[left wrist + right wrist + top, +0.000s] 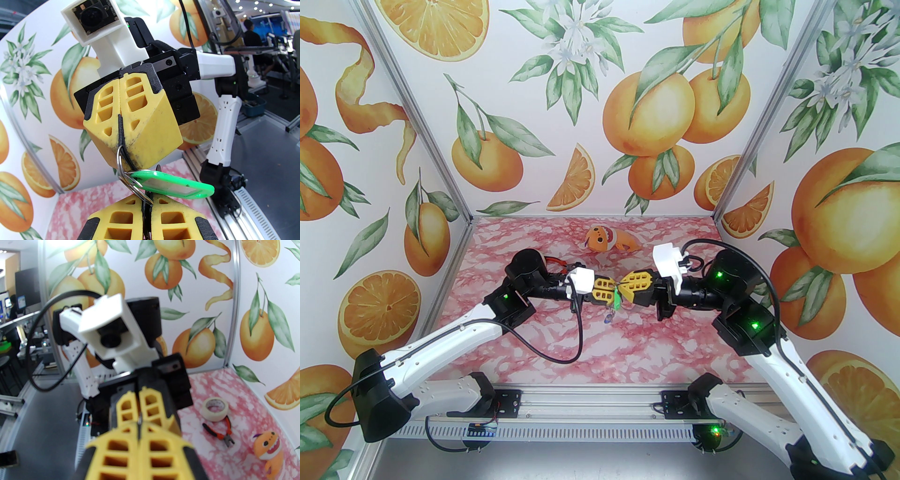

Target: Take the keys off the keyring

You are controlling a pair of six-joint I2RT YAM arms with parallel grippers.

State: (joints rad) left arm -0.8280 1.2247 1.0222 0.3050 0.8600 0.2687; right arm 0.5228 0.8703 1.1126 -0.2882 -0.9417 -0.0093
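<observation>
My two grippers meet tip to tip above the middle of the table. The right gripper (624, 287) (123, 154) is shut on the dark grey keyring (120, 131), which sticks out from between its yellow fingers. From the keyring hangs the green key (173, 184) (617, 301) tag on small metal rings (120, 164). One of these rings runs into my left gripper (614, 290) (147, 207), which is shut on it. The blue key (607, 318) dangles just below both grippers. In the right wrist view a thin metal piece (140, 420) shows between the facing fingertips.
An orange plush toy (607, 238) (269, 448) lies at the back of the pink marbled table (628, 356). A roll of beige tape (215, 408) and red-handled pliers (219, 431) lie behind the left arm. Patterned walls close the left, back and right.
</observation>
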